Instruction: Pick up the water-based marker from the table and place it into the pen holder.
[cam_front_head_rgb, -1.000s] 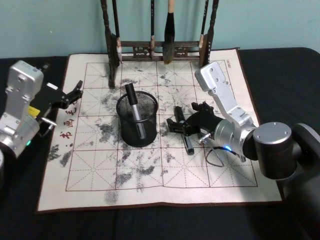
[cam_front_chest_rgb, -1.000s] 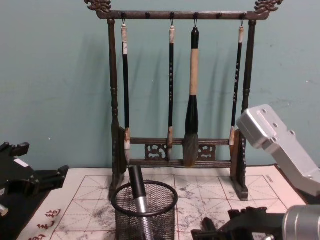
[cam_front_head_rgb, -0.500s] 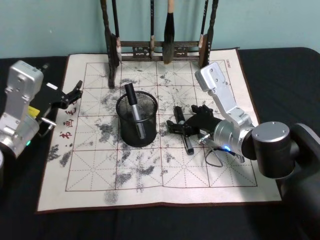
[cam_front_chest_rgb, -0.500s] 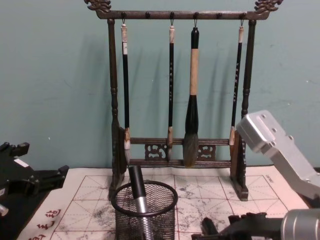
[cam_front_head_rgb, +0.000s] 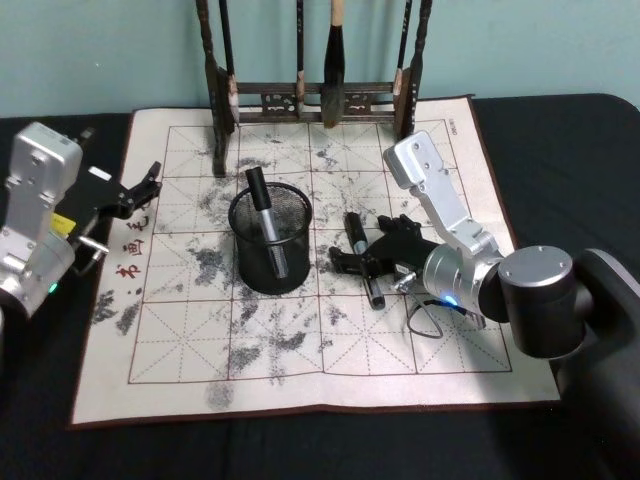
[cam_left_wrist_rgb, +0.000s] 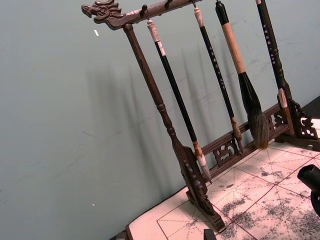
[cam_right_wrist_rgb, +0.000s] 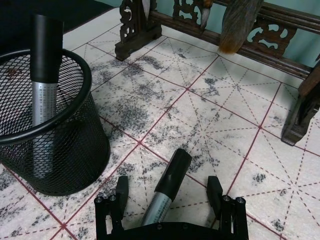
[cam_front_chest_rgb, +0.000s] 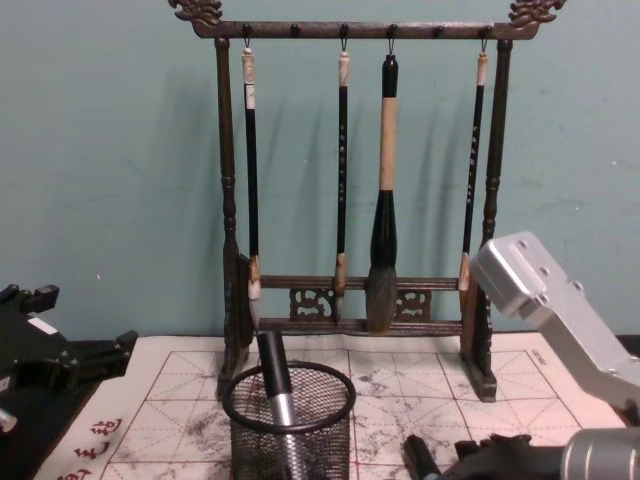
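Straddling the water-based marker (cam_right_wrist_rgb: 171, 174), the right pincer (cam_right_wrist_rgb: 167, 186) gapes wide, fingers (cam_right_wrist_rgb: 214, 188) seemingly clear of it; the marker lies on the mat (cam_front_head_rgb: 300, 372) just beside the pen holder (cam_front_head_rgb: 250, 263). The left pincer (cam_front_head_rgb: 148, 185) hangs by the mat's left edge.

two water-based markers: a standing marker (cam_front_head_rgb: 261, 205) in the cup, and a lying marker (cam_right_wrist_rgb: 174, 167) on the mat just right of it. one pen holder (cam_front_head_rgb: 245, 268) of black mesh. one calligraphy mat (cam_front_head_rgb: 300, 365) on one dark worktop (cam_front_head_rgb: 560, 140). one wooden brush rack (cam_front_chest_rgb: 345, 30) at the far edge, with four hanging brushes (cam_front_chest_rgb: 342, 150), one of them the thick brush (cam_front_chest_rgb: 384, 215). two hands: left hand (cam_front_head_rgb: 153, 182), right hand (cam_right_wrist_rgb: 168, 187).
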